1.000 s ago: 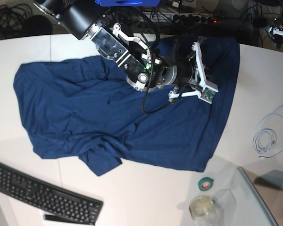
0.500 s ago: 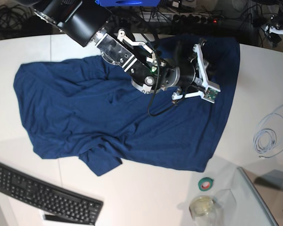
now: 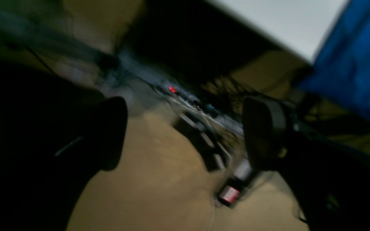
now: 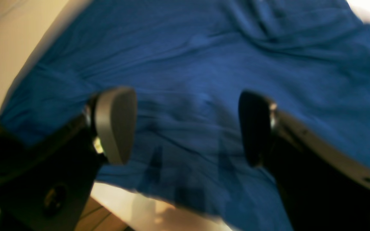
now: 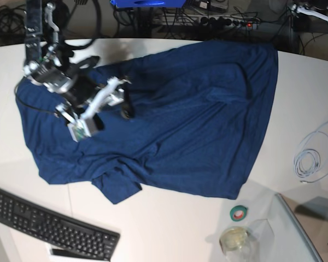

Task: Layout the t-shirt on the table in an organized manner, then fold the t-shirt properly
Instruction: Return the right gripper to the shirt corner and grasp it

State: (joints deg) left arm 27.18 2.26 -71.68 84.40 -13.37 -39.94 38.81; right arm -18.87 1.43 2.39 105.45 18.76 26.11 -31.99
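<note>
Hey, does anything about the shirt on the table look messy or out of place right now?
Yes. The t-shirt lies crooked on the table, wrinkled, with its lower-left corner bunched and folded near the keyboard.

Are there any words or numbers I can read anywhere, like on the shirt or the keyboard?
None can be read.
The t-shirt: plain blue, no print.
The keyboard: its key letters are too small to read.
The red label on the floor in the left wrist view: too blurred to read.
The green tape roll: no readable text.
</note>
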